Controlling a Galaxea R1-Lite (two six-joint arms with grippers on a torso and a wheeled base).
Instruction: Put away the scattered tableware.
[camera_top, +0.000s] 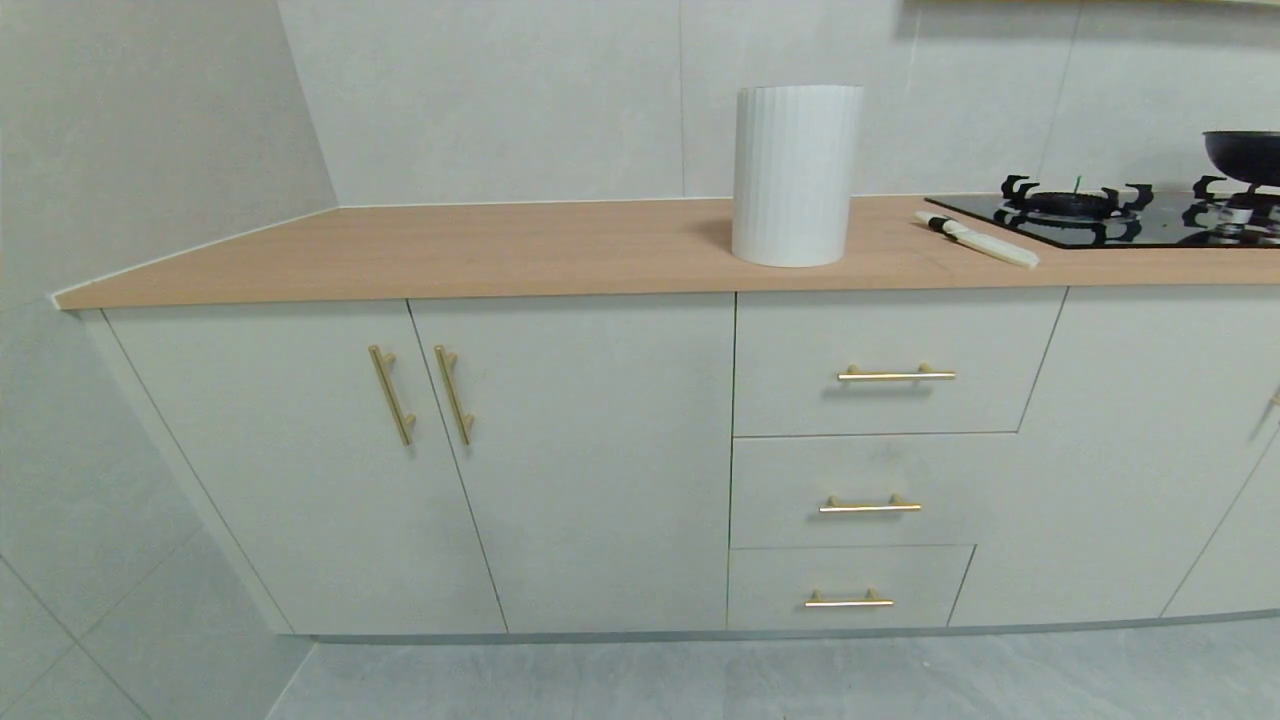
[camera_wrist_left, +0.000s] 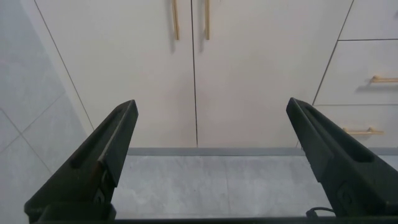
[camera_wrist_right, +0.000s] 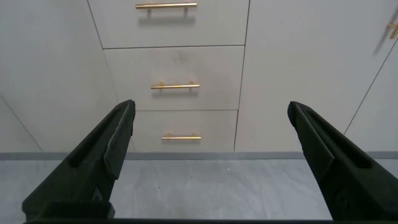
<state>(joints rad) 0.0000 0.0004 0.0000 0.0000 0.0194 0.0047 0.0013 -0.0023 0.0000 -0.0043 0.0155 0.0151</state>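
Head view: a slim cream utensil with a black handle (camera_top: 975, 240) lies flat on the light wood-grain counter (camera_top: 450, 245), just beside the front left corner of the black glass hob (camera_top: 1110, 215). Its long axis runs diagonally, handle toward the wall, pale tip toward the counter's front edge. A tall white ribbed cylindrical container (camera_top: 796, 175) stands upright near it, on its left. Below are pale cabinet doors (camera_top: 430, 450) and three stacked drawers (camera_top: 870, 490) with brass bar handles; walls and floor are grey tile.

Left wrist view: the left pincer (camera_wrist_left: 211, 109) is spread wide and empty, low before the cabinet doors.

Right wrist view: the right pincer (camera_wrist_right: 211, 107) is likewise spread and empty, facing the drawers. The utensil sits up above and rightward, so the right arm looks nearer.
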